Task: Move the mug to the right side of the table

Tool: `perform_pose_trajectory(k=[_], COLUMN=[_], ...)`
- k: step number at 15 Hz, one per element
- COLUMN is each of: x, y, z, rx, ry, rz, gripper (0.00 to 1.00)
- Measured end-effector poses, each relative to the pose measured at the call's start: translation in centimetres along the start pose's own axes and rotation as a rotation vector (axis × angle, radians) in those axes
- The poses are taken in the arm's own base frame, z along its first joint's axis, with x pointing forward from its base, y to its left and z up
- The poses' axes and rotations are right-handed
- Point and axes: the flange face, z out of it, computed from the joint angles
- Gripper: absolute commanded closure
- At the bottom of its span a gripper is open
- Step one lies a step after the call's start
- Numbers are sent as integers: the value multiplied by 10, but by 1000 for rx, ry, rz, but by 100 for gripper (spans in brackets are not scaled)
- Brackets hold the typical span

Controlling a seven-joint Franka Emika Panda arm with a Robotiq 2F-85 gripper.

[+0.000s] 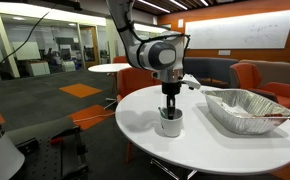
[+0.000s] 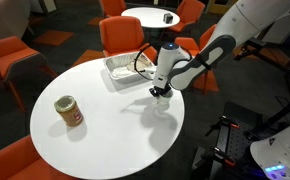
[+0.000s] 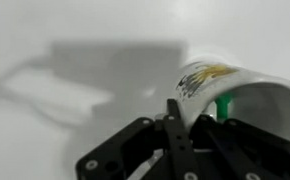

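Note:
The small white mug (image 1: 170,123) with a faint yellow print stands on or just above the large round white table (image 1: 220,152), near its edge in an exterior view (image 2: 161,95). My gripper (image 1: 171,103) comes down from above and is opening around the mug's rim. In the wrist view one black finger (image 3: 175,122) lies against the outside of the mug's wall (image 3: 217,80) and the other side reaches into the mug. Something green shows inside the mug. The handle is hidden.
A large foil tray (image 1: 247,108) lies on the table beside the mug, also in the exterior view (image 2: 125,66). A small brown jar (image 2: 69,111) stands at the far side of the table. A smaller round white table (image 2: 150,15) and orange chairs (image 2: 120,35) stand around.

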Motion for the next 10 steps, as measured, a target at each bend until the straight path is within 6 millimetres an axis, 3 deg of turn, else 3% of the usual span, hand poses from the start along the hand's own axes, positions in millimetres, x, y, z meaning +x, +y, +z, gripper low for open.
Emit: perform_pose_trajectory(k=[7,10], x=[-20,-30], y=[4,7], z=[-13,-30], rx=[-25,-3], ry=[-16,-17], rz=[172,272], gripper=[4,0])
